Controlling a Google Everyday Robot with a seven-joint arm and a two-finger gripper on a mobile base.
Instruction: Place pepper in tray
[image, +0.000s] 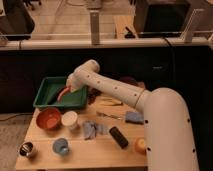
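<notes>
The green tray (46, 86) stands at the back left of the wooden table. My gripper (69, 89), at the end of the white arm reaching in from the right, is over the tray's right half. It is opening around the small orange-red pepper (62, 94), which slants down and left from the fingers, low over the tray's inside. Whether the pepper touches the tray floor cannot be told.
In front of the tray stand a round orange-red bowl (49, 119) and a white cup (69, 119). Nearer the front edge are a blue cup (61, 146), a metal can (27, 149), a grey-blue cloth (92, 129), a black object (118, 136) and an orange fruit (141, 145).
</notes>
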